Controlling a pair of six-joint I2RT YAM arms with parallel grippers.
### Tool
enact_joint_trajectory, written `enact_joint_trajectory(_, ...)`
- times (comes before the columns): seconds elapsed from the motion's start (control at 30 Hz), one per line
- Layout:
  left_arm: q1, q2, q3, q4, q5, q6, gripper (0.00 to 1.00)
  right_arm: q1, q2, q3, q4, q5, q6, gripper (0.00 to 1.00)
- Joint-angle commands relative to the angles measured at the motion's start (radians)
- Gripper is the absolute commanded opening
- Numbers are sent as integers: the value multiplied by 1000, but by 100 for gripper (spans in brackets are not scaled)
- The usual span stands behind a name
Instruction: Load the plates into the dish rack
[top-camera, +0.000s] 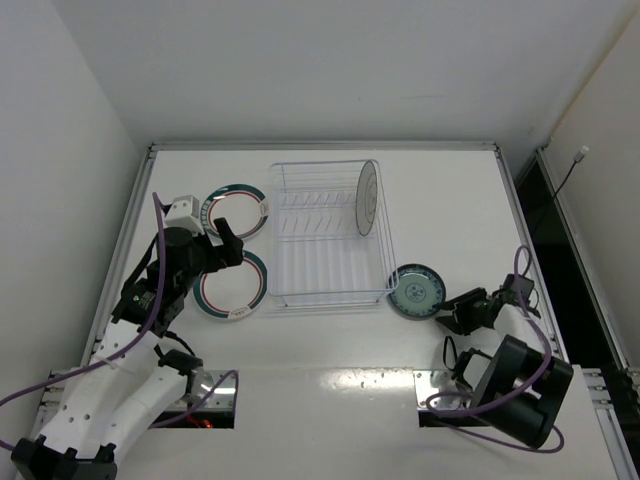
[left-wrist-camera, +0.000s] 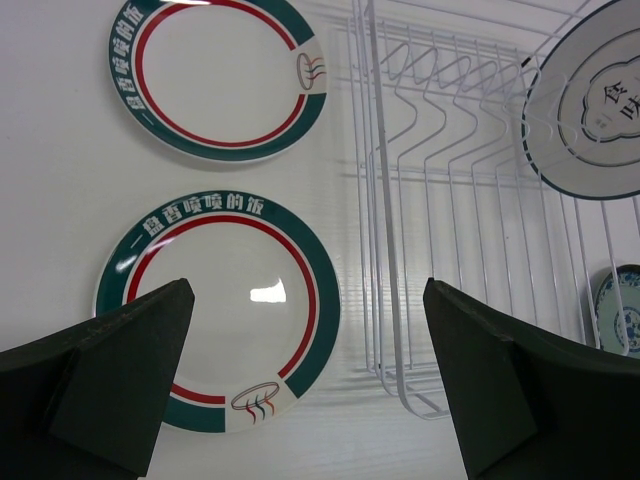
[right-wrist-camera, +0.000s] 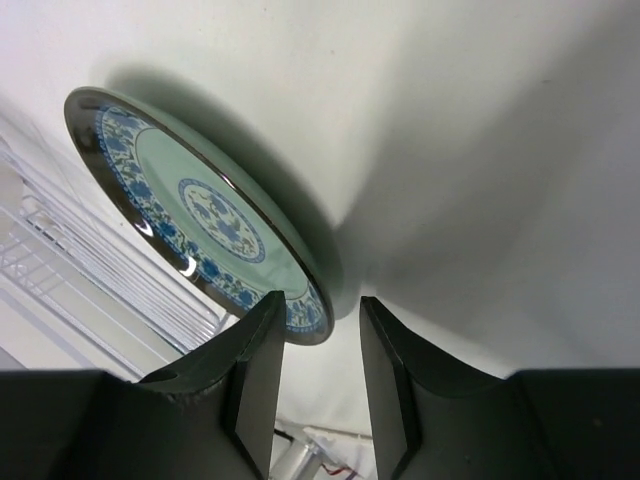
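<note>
- Plates: an upright white round plate stands in the pale wire dish rack mid-bench.
- The far green-ringed plate and the near green-ringed plate lie flat toward the left edge.
- The left end effector is spread wide above the near one.
- The right end effector, slightly parted, mouths the small teal patterned plate toward the right edge.
- Judged step: grasping. Next, pinch a rim, tip it upright, slot it between tines.

A flat white table sits here with a thin grey metal rail along its far edge. Plain white walls stand close around it, and the light is soft.
</note>
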Motion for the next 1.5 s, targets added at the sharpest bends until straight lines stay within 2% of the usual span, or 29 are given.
enact_joint_trajectory(0.0,12,-4,8,9,-3,-2,100,37,35,-6,87,8,83,33)
enact_joint_trajectory(0.3,12,-13,8,9,-3,-2,100,120,155,62,136,8,95,34)
enact_joint_trajectory(0.33,12,-13,8,9,-3,-2,100,120,167,62,136,8,95,23)
enact_joint_trajectory(0.4,12,-13,8,9,-3,-2,100,120,167,62,136,8,95,10)
enact_joint_trajectory(0.43,12,-13,8,9,-3,-2,100,120,167,62,136,8,95,0)
enact_joint_trajectory(0.53,12,-13,8,0,-12,-2,100,120,158,62,127,8,65,0)
enact_joint_trajectory(0.57,12,-13,8,0,-12,-2,100,120,121,86,75,31,40,0)
enact_joint_trajectory(0.77,12,-13,8,0,-21,-2,100,120,-135,272,-158,279,-124,0)
enact_joint_trajectory(0.8,12,-13,8,0,-21,-2,100,131,-146,305,-176,279,-139,0)
enact_joint_trajectory(1.17,12,-13,8,0,-21,-11,100,233,-178,503,-186,258,-176,0)
enact_joint_trajectory(1.3,12,-13,8,0,-21,-11,100,299,-178,644,-195,296,-163,0)
enact_joint_trajectory(1.47,12,-13,8,0,-21,-11,100,448,-154,813,-221,423,-123,0)
